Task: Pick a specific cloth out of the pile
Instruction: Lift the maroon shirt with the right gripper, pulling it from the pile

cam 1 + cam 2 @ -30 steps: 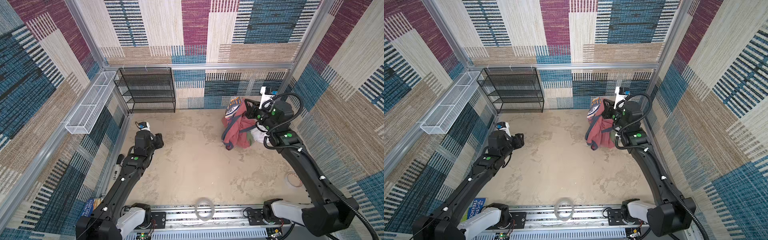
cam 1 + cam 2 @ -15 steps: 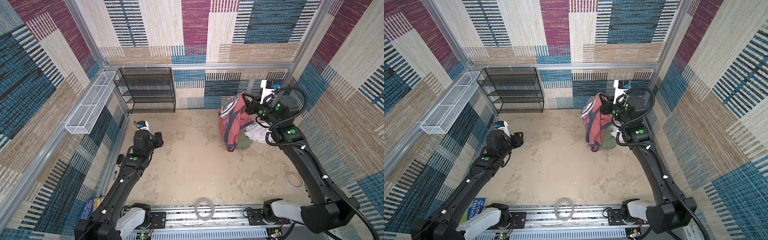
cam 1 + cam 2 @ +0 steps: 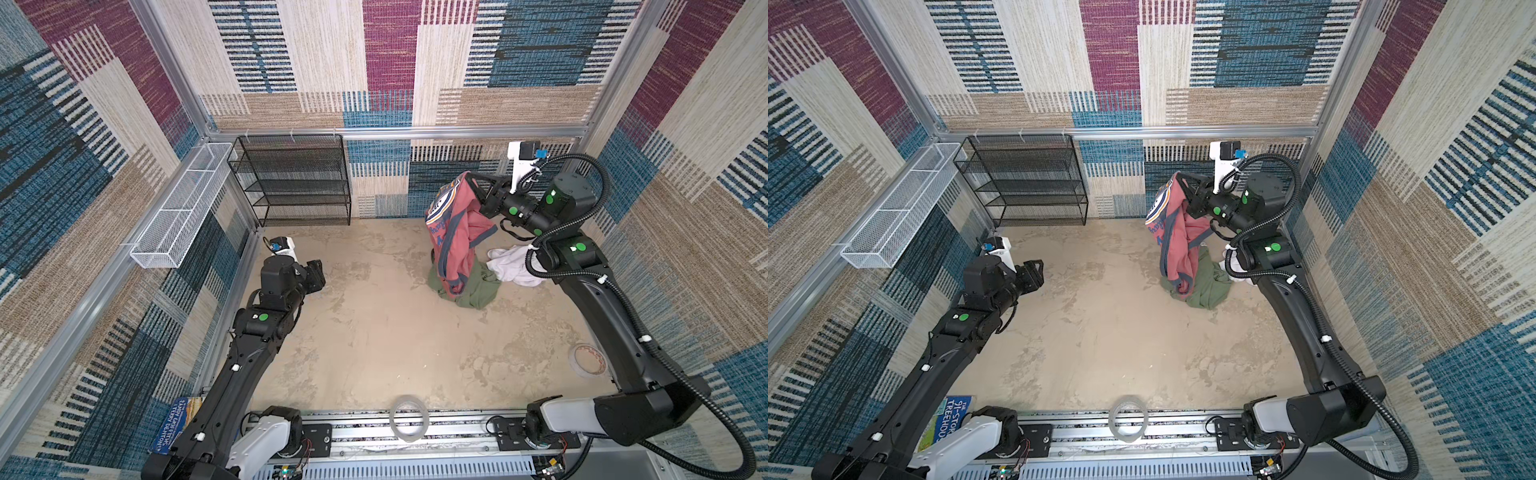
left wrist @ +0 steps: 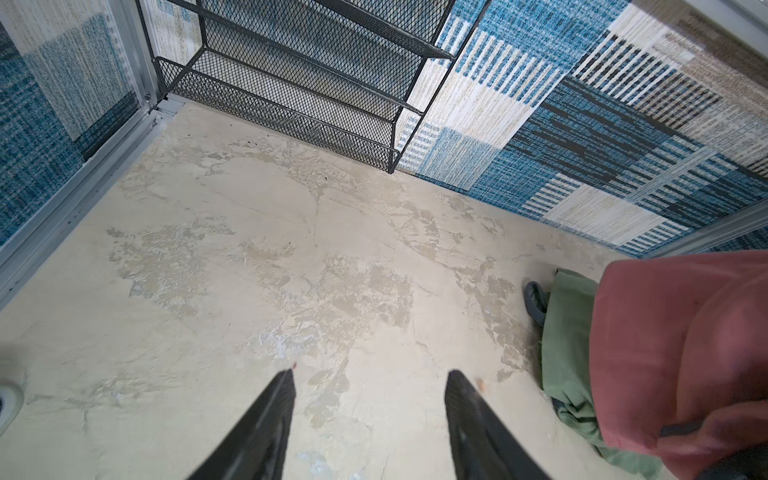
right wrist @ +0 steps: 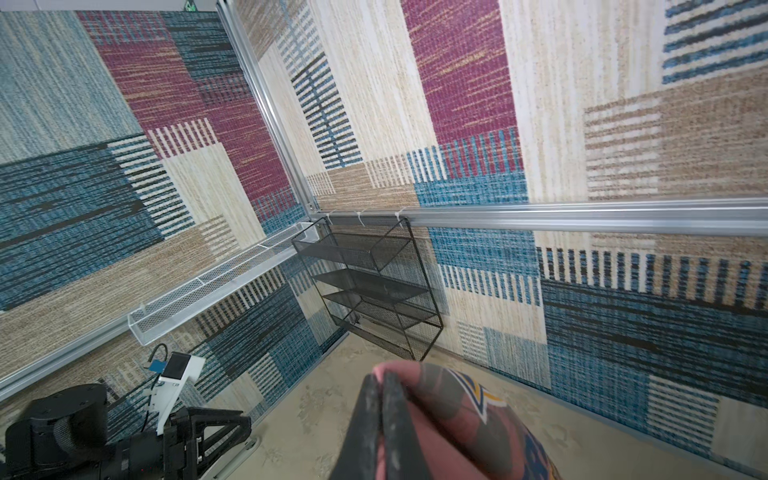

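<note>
Left arm [image 3: 249,353] reaches low along the left, left gripper [image 3: 316,272] parted; right arm [image 3: 602,316] arches far right, right gripper [image 3: 468,177] raised, clamped tight.

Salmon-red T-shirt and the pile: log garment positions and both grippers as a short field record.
right gripper: shut on salmon-red T-shirt, raised
T-shirt: hangs down, lower end over olive green garment
olive green garment: on floor
white garment: on floor, beside olive one
left gripper: open, empty, away from garments

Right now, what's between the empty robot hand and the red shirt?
Nothing, just bare floor between the left gripper and the red shirt, seen in both top views.
</note>
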Robot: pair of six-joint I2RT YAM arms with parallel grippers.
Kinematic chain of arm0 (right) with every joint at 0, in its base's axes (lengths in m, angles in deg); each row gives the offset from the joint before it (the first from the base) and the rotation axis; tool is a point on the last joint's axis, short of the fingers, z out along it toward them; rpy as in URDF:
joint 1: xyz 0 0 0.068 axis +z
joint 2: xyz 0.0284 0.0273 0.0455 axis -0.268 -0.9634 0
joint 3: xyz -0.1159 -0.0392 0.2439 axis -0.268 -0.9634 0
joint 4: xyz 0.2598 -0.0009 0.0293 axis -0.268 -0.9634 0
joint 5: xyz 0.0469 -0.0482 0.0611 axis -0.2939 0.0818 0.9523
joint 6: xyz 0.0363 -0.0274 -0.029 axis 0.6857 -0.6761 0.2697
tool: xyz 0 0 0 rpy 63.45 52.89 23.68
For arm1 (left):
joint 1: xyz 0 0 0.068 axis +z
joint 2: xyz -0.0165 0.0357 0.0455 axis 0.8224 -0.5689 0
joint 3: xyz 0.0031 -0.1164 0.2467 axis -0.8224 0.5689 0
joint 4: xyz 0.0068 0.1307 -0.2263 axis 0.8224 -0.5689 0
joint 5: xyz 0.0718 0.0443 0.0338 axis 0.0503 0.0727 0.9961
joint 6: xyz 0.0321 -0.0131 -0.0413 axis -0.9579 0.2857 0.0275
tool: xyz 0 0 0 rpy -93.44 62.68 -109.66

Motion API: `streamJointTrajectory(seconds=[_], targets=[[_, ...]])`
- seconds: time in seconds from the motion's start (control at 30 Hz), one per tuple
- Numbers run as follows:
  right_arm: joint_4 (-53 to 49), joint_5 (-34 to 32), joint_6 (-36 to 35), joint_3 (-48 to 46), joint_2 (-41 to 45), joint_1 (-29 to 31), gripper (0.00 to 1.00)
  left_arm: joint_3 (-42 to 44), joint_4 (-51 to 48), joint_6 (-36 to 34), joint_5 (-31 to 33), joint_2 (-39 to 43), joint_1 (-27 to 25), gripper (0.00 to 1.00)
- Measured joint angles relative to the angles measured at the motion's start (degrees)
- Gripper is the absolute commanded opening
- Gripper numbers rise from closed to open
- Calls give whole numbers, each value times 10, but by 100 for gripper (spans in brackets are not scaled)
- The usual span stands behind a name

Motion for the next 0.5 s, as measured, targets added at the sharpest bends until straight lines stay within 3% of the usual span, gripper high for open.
streamJointTrajectory(seconds=[0.5], targets=[[-31,49,-12,155,-129,96,0,-56,-111,-11,35,30,0,61]])
